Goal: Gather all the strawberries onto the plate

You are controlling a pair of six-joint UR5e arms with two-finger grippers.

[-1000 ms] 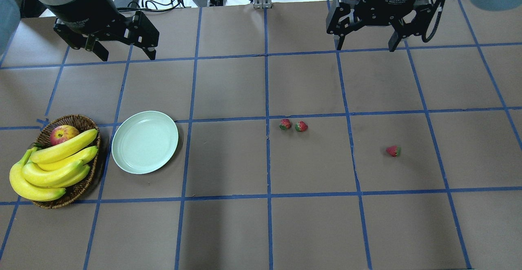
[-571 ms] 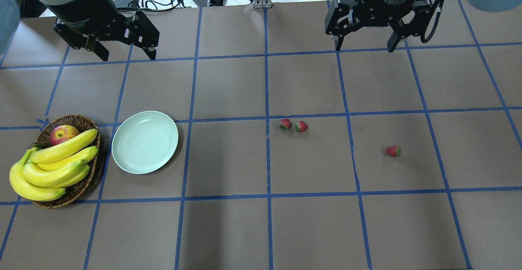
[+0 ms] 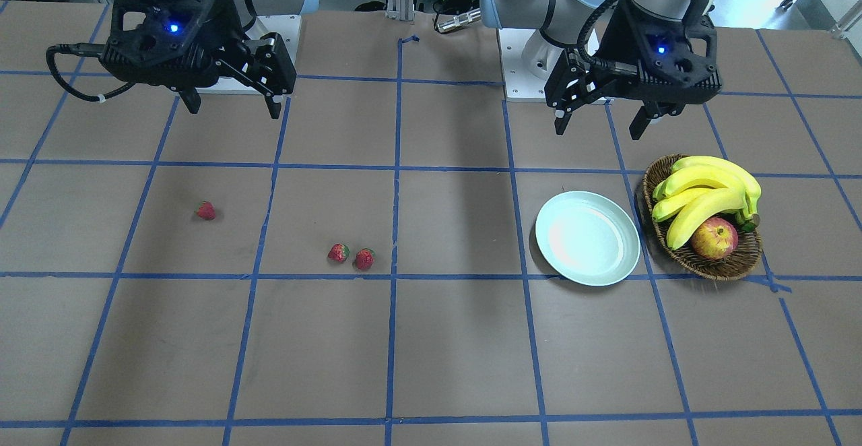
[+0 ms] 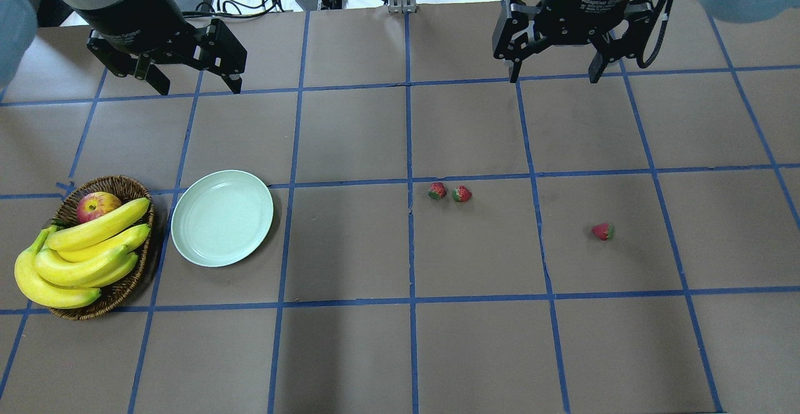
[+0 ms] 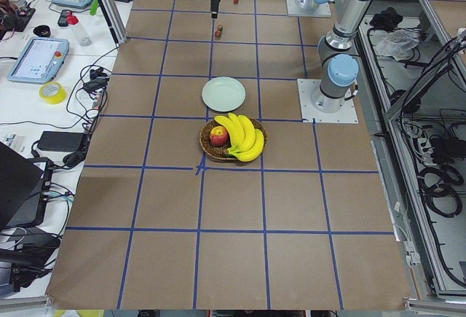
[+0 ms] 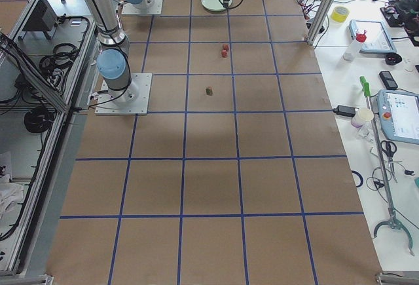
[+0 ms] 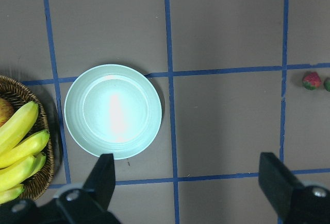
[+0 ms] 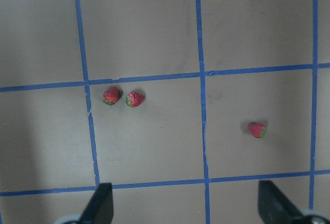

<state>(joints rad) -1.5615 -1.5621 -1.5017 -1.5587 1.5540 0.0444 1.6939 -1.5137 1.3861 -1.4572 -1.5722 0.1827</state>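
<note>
- Now the left gripper hangs above the far side of the table; its fingers are wide apart and hold nothing.
- The right gripper is also spread wide and holds nothing.
- The first strawberry and the second strawberry lie just beside each other near the middle of the table.
- The third strawberry lies apart, further right.
- The plate stands beside the basket, well apart from all three.

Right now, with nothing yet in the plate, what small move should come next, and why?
Probably lower the right gripper toward the lone strawberry. It and the other two strawberries lie on the table on that arm's side, the plate is empty, and this gripper is open, holding nothing.
</note>
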